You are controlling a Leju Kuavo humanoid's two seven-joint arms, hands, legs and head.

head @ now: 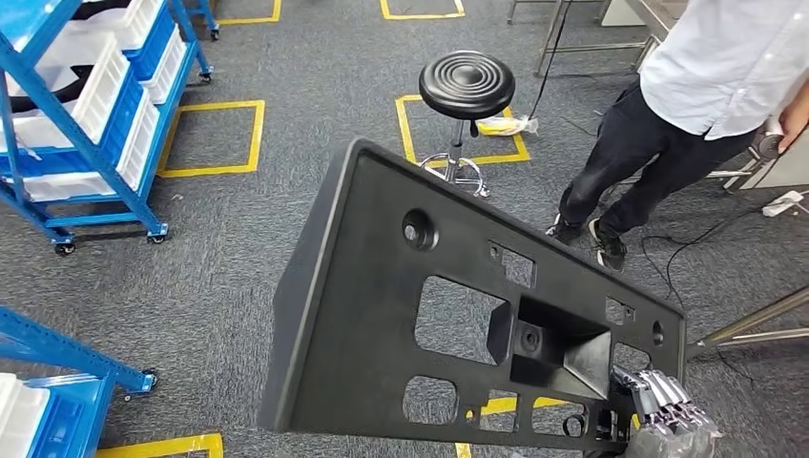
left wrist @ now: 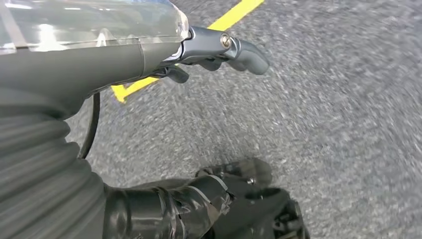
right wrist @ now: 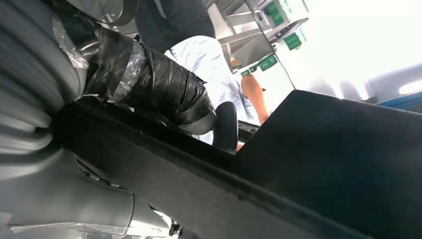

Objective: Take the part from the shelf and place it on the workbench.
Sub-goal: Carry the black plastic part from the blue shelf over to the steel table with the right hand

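Gripping the lower right corner of the black part (head: pixel 382 315), the right robot hand (head: pixel 668 410) holds it tilted above the grey floor (head: pixel 219 239), its thumb (right wrist: pixel 149 79) lying on the rim. The left robot hand (left wrist: pixel 219 50) hangs over the floor holding nothing, fingers loosely curled. A person (head: pixel 687 105) stands near a black stool (head: pixel 467 86); blue shelves (head: pixel 86 114) stand to the left.

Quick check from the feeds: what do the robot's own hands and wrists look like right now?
Right hand: silvery-grey segmented fingers; its wrist view shows a digit wrapped in glossy black tape. Left hand: grey ribbed cover, clear plastic shell, dark grey metal fingers with a screw, a thin black cable.
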